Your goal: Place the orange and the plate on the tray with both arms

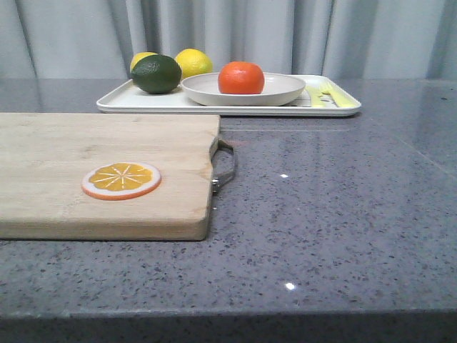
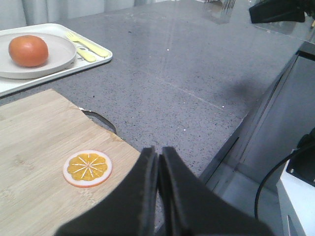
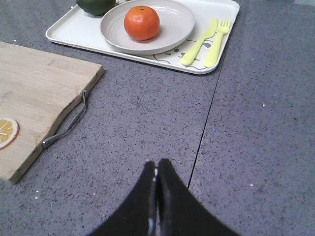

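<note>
1. Front view: the orange [image 1: 240,77] sits in the plate [image 1: 285,91], and the plate rests on the tray [image 1: 114,101] at the far side of the table [image 1: 335,214]. No arm shows in this view.
2. Also on the tray, to the left of the plate, lie a dark green avocado [image 1: 156,73] touching the plate's rim and two lemons [image 1: 193,62] behind it. A pale yellow fork and knife [image 1: 325,93] lie on the tray's right end.
3. A wooden board [image 1: 100,143] with a metal handle [image 1: 223,165] covers the near left of the table; an orange slice [image 1: 121,180] lies flat on it.
4. The left gripper [image 2: 158,162] has its fingers pressed together and holds nothing. It hangs over the board's near corner, just beside the slice, well apart from the orange, plate and tray.
5. The right gripper [image 3: 156,169] also has its fingers closed against each other, with nothing between them. It hovers over bare table to the right of the board, near a seam in the tabletop.
6. From the right wrist, the orange lies well ahead of the fingertips, inside the plate on the tray, with the cutlery beside the plate.
7. The orange sits slightly off the plate's centre, toward the avocado side.
</note>
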Action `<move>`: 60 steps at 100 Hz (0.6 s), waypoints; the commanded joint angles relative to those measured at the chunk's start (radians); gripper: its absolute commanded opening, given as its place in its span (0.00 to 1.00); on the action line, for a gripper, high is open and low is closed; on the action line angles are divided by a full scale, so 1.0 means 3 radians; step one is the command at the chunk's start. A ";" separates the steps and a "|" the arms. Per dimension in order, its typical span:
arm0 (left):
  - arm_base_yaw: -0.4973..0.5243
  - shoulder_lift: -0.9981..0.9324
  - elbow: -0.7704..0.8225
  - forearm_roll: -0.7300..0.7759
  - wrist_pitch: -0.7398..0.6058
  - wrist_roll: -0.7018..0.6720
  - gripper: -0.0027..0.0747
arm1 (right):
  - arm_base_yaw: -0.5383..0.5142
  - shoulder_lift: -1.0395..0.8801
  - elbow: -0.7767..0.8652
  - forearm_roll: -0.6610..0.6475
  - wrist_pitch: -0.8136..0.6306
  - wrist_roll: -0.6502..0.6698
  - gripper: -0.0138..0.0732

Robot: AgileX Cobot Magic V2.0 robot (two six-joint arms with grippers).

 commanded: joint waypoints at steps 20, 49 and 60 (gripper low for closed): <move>0.0000 0.0019 -0.0022 -0.0039 -0.0348 -0.0025 0.01 | 0.0000 -0.0701 0.0341 0.0021 -0.0247 -0.0030 0.08; 0.0000 0.0019 -0.0022 -0.0039 -0.0336 -0.0025 0.01 | 0.0000 -0.0917 0.0466 0.0027 -0.0218 -0.0027 0.08; 0.0000 0.0019 -0.0022 -0.0039 -0.0336 -0.0025 0.01 | 0.0000 -0.0917 0.0466 0.0027 -0.0152 -0.0027 0.08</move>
